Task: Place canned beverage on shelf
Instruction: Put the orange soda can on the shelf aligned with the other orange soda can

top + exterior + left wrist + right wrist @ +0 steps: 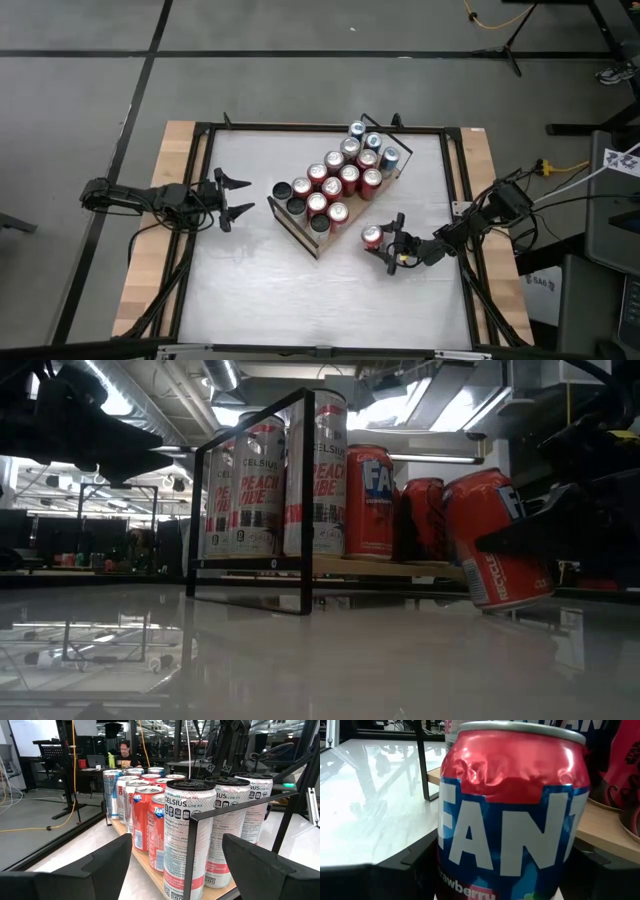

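Right fingers (388, 246) grip a dented red can (372, 236) beside the can-filled shelf (300, 232).

Both of my arms are dark, jointed and slim, trailing black cables off their bases, the left pincer (236, 198) ending in two pointed, matte-black wedge fingers (85, 870), the right pincer (388, 245) equally black with a small yellow mark near its wrist.

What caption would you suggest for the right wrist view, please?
Right gripper holding a dented red Fanta can beside the wooden shelf.
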{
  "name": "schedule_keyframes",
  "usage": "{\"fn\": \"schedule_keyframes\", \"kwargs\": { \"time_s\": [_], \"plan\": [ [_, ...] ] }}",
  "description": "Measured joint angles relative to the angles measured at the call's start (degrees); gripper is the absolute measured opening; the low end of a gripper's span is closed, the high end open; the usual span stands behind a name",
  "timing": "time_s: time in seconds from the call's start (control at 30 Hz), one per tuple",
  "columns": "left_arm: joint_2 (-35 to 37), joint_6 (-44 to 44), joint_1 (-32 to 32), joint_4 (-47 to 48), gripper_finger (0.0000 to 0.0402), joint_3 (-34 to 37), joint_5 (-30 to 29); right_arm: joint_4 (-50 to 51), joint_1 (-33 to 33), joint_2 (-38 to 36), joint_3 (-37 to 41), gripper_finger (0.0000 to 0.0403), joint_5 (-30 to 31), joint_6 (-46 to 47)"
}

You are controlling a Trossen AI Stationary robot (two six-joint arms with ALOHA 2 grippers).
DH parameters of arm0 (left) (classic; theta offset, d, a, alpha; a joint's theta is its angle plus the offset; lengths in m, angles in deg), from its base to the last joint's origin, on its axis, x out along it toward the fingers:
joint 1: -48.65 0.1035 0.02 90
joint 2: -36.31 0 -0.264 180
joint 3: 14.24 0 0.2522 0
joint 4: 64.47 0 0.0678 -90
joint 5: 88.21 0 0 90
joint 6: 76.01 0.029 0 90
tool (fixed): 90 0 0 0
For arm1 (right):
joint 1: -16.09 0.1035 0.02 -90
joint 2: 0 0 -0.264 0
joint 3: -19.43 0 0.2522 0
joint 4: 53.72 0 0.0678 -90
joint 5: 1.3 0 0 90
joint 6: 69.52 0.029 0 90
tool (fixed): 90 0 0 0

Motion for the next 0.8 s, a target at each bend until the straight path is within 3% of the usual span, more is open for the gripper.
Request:
{"fn": "schedule_keyframes", "kwargs": {
  "time_s": [0.23, 0.5, 0.8],
  "plan": [
    [0.0, 0.0, 0.02, 0.0, 0.0305, 0.0, 0.0, 0.11, 0.04, 0.02, 0.02, 0.0302, -2.35, 0.07],
    [0.0, 0.0, 0.01, 0.0, 0.0305, 0.0, 0.0, 3.21, 0.04, 0.18, 0.32, 0.0392, -5.61, 0.15],
    [0.0, -0.01, 0.01, -0.01, 0.0305, 0.0, 0.0, 2.49, 0.04, -1.05, 0.33, 0.0365, -7.15, -0.07]
  ]
}}
